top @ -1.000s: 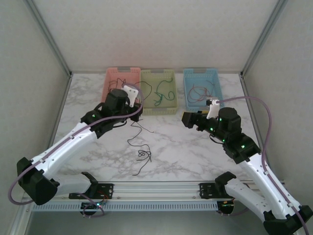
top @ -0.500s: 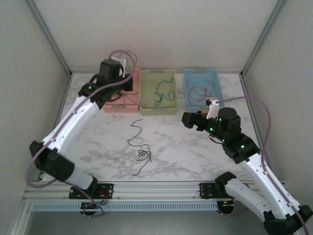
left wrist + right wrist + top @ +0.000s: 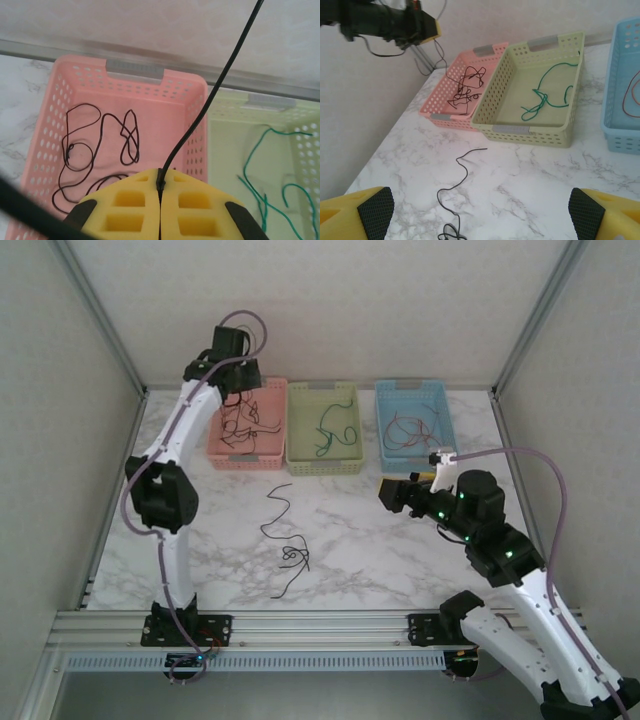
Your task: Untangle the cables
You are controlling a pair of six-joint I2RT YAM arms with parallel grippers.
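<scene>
My left gripper (image 3: 238, 380) hangs high over the far end of the pink basket (image 3: 246, 456), shut on a thin black cable (image 3: 210, 100) that runs out between its yellow pads (image 3: 125, 205). More black cables (image 3: 95, 150) lie coiled in that basket. On the marble lies another black cable (image 3: 285, 540), wavy with a small knot at its near end, also in the right wrist view (image 3: 462, 175). My right gripper (image 3: 388, 492) hovers open to the right of it, pointing left, with nothing between its fingertips (image 3: 375, 210).
The green basket (image 3: 325, 466) holds a green cable (image 3: 335, 430). The blue basket (image 3: 415, 390) holds a red cable (image 3: 410, 430). All three baskets stand in a row at the back, close to the rear wall. The enclosure's walls and metal posts bound both sides.
The left arm moved from the front of the pink basket and swung back over its far end, still pinching the black cable. The right gripper drifted slightly right and nearer.
</scene>
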